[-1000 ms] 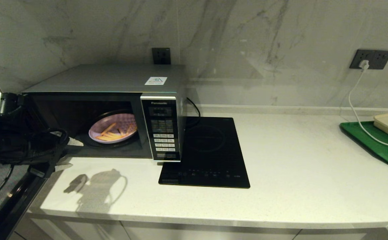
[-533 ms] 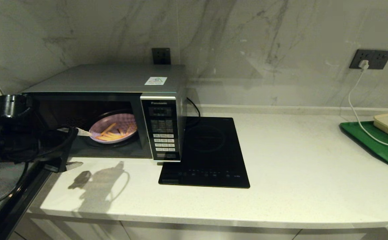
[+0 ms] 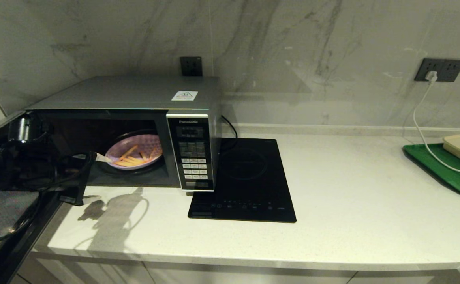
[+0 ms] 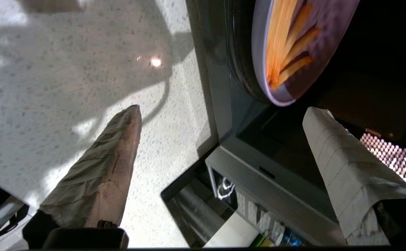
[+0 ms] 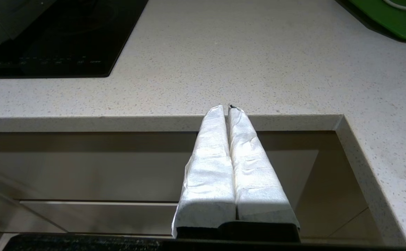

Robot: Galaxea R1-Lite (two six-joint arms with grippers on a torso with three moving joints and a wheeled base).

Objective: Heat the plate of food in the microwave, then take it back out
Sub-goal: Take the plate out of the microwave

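Cooktop flanks microwave; left gripper (fingers spread) nears plate of food.

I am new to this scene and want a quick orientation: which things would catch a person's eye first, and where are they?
The open microwave at the counter's left stands out first, with the plate of food and its orange fries inside. The left gripper, fingers spread wide, reaches toward the cavity just short of the plate's rim. Far right lies a green tray; the right gripper is shut, parked at the counter's front edge.
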